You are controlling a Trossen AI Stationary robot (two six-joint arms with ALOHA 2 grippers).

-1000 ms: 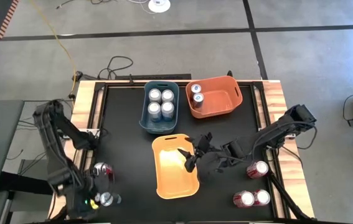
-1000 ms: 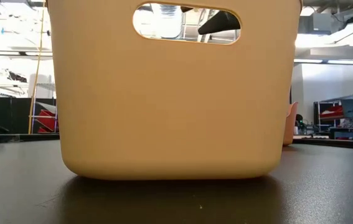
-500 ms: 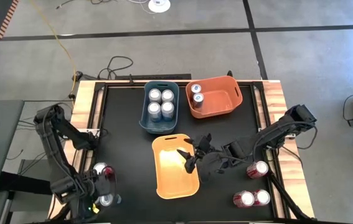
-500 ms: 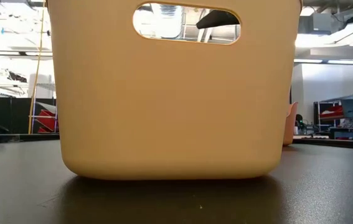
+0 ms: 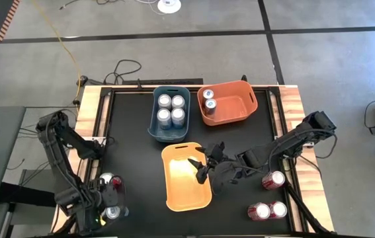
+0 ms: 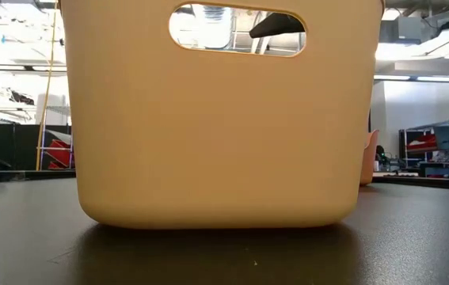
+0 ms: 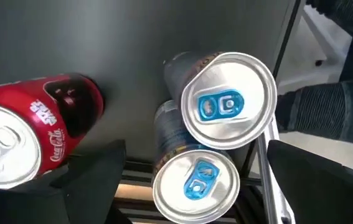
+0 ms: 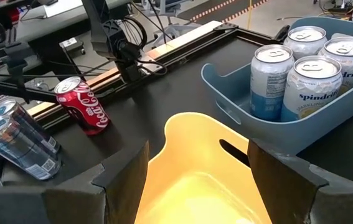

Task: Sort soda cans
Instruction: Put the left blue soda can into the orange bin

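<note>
Two wide-spread tools: left tool (image 7: pixel 188 186) over silver-topped cylindrical cans (image 7: pixel 226 109), right tool (image 8: pixel 198 180) above glossy yellow bin (image 8: pixel 192 162).

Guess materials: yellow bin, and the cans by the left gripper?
Yellow bin: likely moulded plastic, smooth matte walls, rounded rim, cut-out handle. Red can and the two blue-tabbed cans: apparently thin metal, with bright brushed silver lids; the red one has a glossy printed body.

The dark two-finger left gripper (image 5: pixel 108 198) hangs low with fingers spread, while the dark two-finger right gripper (image 5: pixel 207 160) reaches inward, fingers apart.
</note>
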